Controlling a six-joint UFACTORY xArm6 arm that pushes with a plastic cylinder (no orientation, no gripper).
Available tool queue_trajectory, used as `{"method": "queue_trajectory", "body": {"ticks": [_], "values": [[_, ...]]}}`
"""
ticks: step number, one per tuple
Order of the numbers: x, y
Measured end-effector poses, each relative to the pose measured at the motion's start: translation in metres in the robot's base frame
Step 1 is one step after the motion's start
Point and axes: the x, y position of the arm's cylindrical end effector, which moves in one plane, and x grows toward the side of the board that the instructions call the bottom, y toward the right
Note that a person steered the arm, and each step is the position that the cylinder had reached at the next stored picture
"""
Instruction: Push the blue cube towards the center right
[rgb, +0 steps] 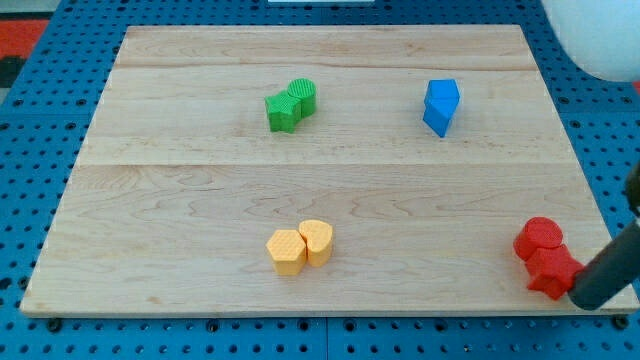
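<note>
The blue blocks (441, 106) sit at the view's upper right on the wooden board (180, 200); they look like two pieces pressed together, and I cannot tell which one is the cube. My tip (584, 297) is at the view's bottom right, the dark rod slanting in from the right edge. It rests against the lower right side of the red blocks (544, 257), far below and to the right of the blue blocks.
Two green blocks (291, 104) sit touching at the upper middle. Two yellow blocks (300, 246) sit touching at the lower middle. A white rounded object (600, 40) fills the top right corner. A blue pegboard (30, 150) surrounds the board.
</note>
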Motion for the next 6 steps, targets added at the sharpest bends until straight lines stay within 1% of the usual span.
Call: {"method": "queue_trajectory", "body": {"ticks": [1, 2, 3, 4, 5, 6], "values": [[0.0, -0.009], [-0.002, -0.004], [-0.019, 0.029], [-0.096, 0.034], [-0.183, 0.036], [-0.257, 0.03]]}}
